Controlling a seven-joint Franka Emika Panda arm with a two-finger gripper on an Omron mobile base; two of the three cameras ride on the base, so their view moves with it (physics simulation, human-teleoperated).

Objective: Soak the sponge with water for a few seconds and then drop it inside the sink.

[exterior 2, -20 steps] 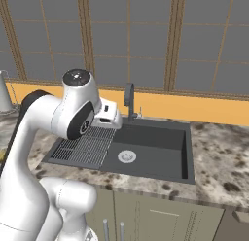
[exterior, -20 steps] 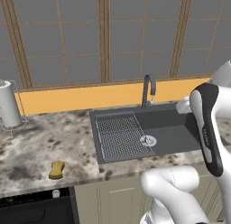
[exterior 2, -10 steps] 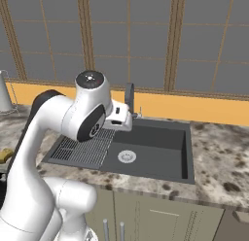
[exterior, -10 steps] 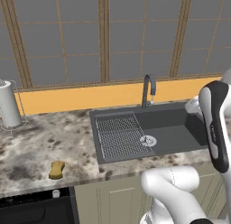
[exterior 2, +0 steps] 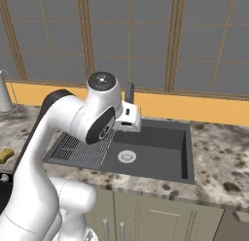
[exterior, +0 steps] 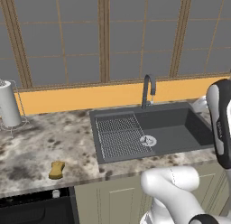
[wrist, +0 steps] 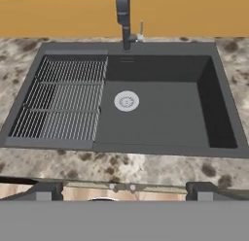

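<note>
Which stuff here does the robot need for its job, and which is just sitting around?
Needed:
sponge, on the counter
sink
faucet
end effector, open and holding nothing

Just sitting around:
paper towel roll

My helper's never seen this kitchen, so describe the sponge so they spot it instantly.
Start at the sink and go left along the speckled counter toward its front edge. The sponge lies there alone: a small mustard-yellow block, unlike the tall white roll farther back.
</note>
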